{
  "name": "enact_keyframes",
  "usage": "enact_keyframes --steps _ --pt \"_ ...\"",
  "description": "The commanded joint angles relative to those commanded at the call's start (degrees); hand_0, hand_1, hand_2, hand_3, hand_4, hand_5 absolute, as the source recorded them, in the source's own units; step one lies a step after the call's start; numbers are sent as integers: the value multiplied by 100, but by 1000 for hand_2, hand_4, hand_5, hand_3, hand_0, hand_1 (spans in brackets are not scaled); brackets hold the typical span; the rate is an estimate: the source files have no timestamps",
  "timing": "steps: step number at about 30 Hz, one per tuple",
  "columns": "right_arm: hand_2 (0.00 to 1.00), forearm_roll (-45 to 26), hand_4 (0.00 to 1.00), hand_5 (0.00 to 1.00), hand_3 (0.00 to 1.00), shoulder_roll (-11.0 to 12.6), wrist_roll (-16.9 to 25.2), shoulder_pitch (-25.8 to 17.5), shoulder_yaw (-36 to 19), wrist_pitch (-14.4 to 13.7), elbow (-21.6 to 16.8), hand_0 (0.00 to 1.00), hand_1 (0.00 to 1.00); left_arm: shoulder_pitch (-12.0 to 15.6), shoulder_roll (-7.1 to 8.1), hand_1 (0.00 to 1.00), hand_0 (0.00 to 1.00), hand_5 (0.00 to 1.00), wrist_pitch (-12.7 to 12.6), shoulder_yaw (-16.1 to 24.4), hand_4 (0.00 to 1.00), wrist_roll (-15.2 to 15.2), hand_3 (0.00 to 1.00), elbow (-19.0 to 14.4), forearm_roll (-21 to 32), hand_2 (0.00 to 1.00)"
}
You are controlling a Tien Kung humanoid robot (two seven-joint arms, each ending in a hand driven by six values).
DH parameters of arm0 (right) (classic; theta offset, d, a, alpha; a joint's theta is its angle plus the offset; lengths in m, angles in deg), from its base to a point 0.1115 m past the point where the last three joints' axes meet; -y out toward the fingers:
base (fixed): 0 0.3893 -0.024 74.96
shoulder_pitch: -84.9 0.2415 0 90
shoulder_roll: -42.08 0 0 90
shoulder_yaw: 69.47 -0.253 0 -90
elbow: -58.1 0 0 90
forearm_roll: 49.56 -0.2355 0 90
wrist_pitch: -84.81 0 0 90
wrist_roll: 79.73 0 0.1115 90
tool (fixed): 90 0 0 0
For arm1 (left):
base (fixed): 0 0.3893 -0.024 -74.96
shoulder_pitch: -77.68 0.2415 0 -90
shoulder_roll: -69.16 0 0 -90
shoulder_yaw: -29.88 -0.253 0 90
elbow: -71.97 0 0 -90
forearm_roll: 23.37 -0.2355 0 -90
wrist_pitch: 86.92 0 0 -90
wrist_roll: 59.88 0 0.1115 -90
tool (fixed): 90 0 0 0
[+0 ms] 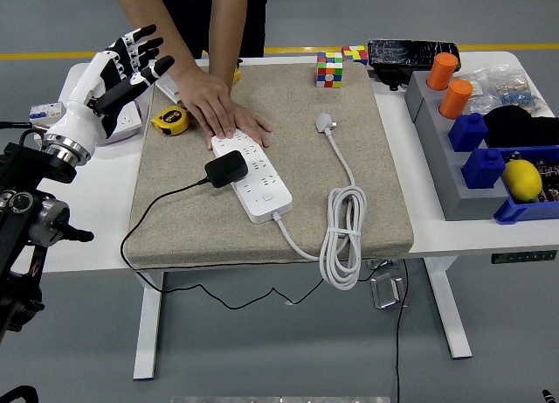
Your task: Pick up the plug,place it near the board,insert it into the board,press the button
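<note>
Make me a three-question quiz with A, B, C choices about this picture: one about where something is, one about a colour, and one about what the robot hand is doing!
1. Where is the black plug?
A. in the white power strip
B. on the floor
C. in the robot's hand

2. What colour is the tape measure?
A. blue
B. yellow
C. green

3. The robot's left hand is
A. gripping the plug
B. pressing the strip
C. open, raised, holding nothing

Answers: 1 A, it sits on the strip's left edge. 2 B, its case is yellow. 3 C, fingers spread above the table's left side.
</note>
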Motion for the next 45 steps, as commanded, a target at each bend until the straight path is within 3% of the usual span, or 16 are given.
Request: enact_keyframes --steps 10,13,20,25,31,37,45 --pt "783 0 998 998 794 28 2 -3 26 -3 -9 956 845 -217 171 921 868 511 379 -521 998 -108 888 140 -1345 882" --pt "783 -5 998 998 794 24 -2 -21 28 -3 -8 955 845 -270 189 892 854 472 470 -680 998 -88 872 260 -1804 854" --pt "783 10 998 998 794 -1 -9 -49 5 -8 -17 955 845 -439 229 874 832 417 488 -1112 998 7 852 603 -3044 835" --pt "783 17 998 998 794 18 -3 -4 -4 -16 -28 953 844 -565 178 837 800 389 428 -1311 998 34 828 885 -3816 793" --pt "782 -8 998 998 794 21 -6 -4 34 -17 -23 952 845 -748 92 807 777 419 407 -1574 998 34 816 1285 -4182 768" --pt "782 -3 998 998 794 15 -13 8 36 -21 -24 950 844 -927 -5 806 778 433 426 -1884 998 28 813 1750 -4153 770" --pt "782 -2 998 998 793 29 -12 33 33 -26 -28 949 844 -1113 -147 807 775 433 276 -1982 998 113 813 2284 -4141 779"
